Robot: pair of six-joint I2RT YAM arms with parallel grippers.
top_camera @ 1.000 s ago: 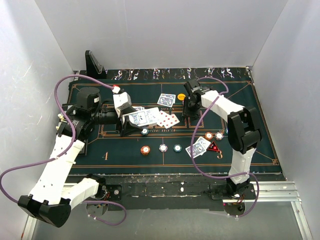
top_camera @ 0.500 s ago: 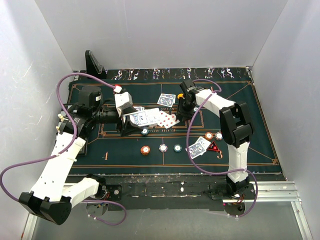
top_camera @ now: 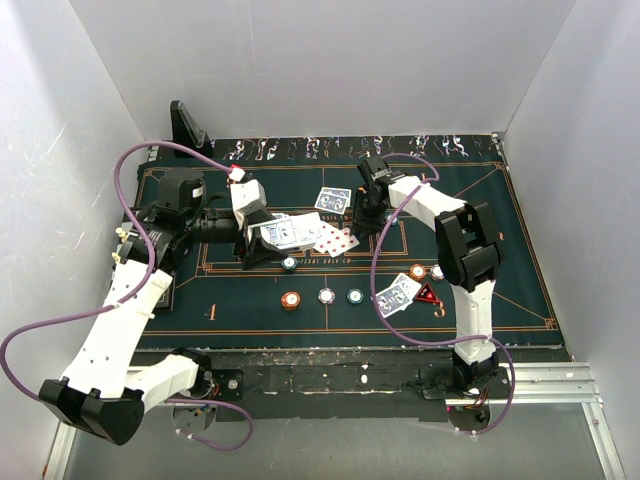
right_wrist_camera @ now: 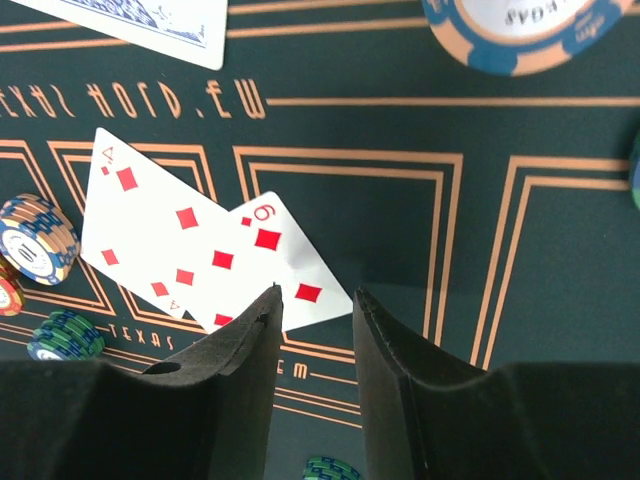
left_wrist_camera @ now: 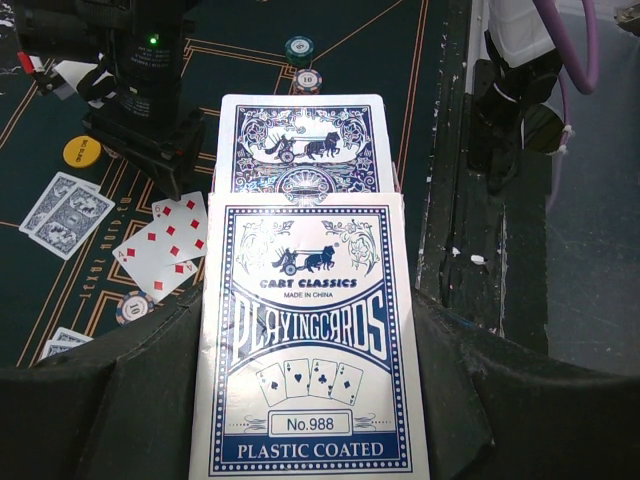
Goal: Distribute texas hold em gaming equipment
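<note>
Cards (right_wrist_camera: 170, 230) lie face-up under my half-open, empty right fingers (right_wrist_camera: 250, 350); lower squarely over one edge. Left fingers (left_wrist_camera: 135, 400) clamp the deck (left_wrist_camera: 310, 340).

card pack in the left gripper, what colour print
Blue on white; the card pack shows best in the left wrist view.

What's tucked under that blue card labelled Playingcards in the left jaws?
A blue-backed card pokes out past the far edge of the Playingcards-labelled card. Whether more cards lie stacked beneath is covered.
</note>
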